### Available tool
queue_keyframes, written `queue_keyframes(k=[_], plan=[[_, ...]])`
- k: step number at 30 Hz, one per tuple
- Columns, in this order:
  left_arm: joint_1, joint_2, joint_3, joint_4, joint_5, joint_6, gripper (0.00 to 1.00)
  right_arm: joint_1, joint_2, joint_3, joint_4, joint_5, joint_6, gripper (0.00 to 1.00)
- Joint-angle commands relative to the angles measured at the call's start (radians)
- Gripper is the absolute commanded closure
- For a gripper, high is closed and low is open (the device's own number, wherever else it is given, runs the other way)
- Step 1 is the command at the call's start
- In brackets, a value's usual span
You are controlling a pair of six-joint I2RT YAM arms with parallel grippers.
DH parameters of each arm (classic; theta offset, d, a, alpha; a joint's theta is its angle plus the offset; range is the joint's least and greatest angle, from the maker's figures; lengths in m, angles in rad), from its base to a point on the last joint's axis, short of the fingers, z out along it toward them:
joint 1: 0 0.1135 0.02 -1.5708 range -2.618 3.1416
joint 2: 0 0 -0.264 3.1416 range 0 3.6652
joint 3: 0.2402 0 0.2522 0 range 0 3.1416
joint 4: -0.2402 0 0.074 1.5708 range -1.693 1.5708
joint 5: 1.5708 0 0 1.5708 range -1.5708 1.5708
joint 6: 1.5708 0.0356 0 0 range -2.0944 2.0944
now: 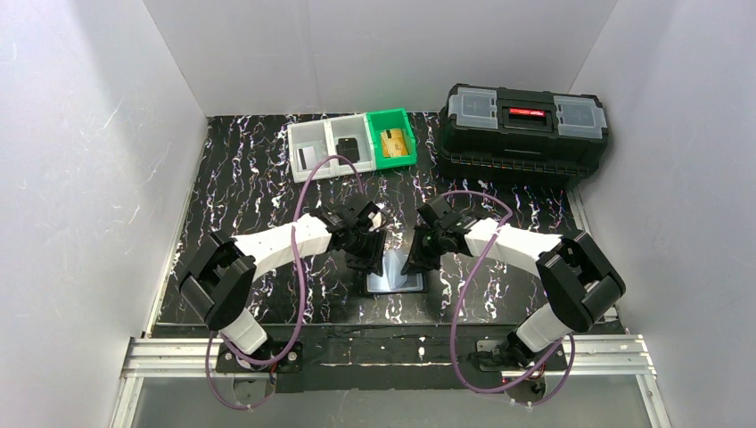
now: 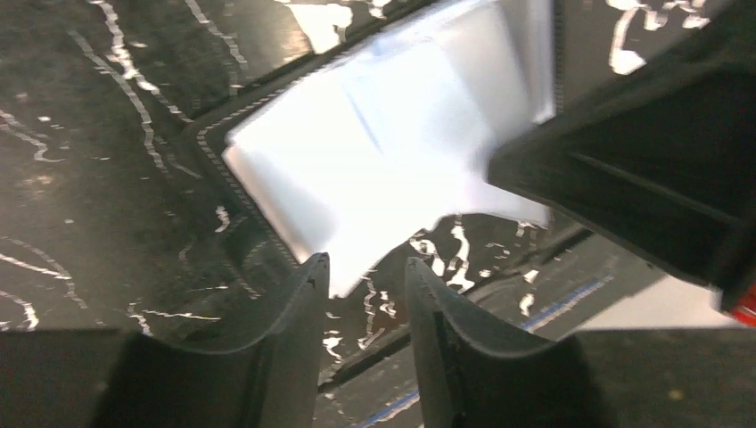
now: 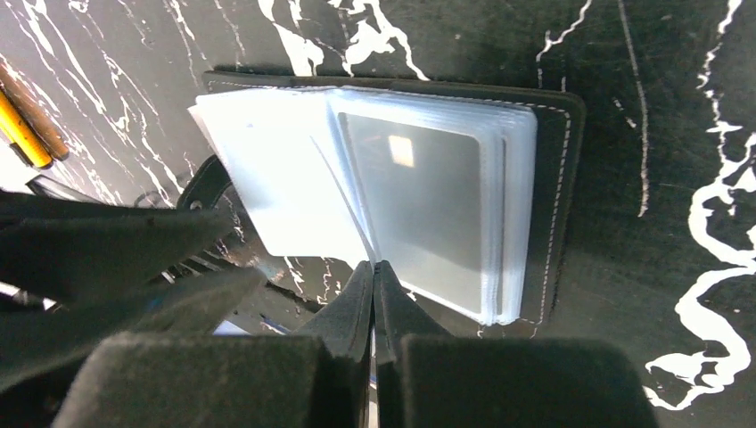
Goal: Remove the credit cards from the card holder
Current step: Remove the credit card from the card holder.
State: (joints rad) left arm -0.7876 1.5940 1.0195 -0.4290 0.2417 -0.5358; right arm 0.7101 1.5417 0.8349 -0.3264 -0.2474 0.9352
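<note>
**Jaws at the open card holder: right pair shut, left pair narrowly apart**

The right jaws are pressed flat together, their tips at the near edge of the clear pockets (image 3: 276,178), just where one leaf stands up from the stack. Whether they pinch that leaf you cannot tell. The left jaws stand a narrow gap apart and hold nothing; a corner of a pale leaf hangs just above that gap. The card holder (image 3: 562,178) lies open and flat on the bench (image 1: 250,196), near the middle, between the two arms. Only a reflected light shows on the clear top pocket on the right half.

Step in hand, as a judgement: parting the pockets to reach a card, not yet drawing one out. Your next move calls for one pair to pin the leaf or cover while the other takes the card by its exposed edge and slides it along the pocket, not upward.

At the back, just left of centre, stand two grey bins (image 1: 325,147) and a green bin (image 1: 406,134); the green one holds a gold-orange card (image 1: 392,143). A black toolbox (image 1: 526,134) sits far right, well apart. What crowds you is the other arm: both wrists meet over one small holder, and the slick leaves may slip or lift the holder with them.
</note>
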Motion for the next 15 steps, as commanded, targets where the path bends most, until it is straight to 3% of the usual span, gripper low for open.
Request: queue_keyframes(k=[1, 7, 15], plan=[[0.006, -0.011, -0.032, -0.075, -0.125, 0.006, 0.67, 0.025, -0.030, 0.062, -0.037, 0.031, -0.016, 0.99], [0.010, 0.055, -0.052, -0.013, -0.139, -0.009, 0.84, 0.054, -0.016, 0.094, -0.049, 0.035, -0.018, 0.95], [0.010, 0.065, -0.062, 0.013, -0.125, -0.022, 0.96, 0.095, 0.021, 0.127, -0.018, 0.022, -0.004, 0.67]])
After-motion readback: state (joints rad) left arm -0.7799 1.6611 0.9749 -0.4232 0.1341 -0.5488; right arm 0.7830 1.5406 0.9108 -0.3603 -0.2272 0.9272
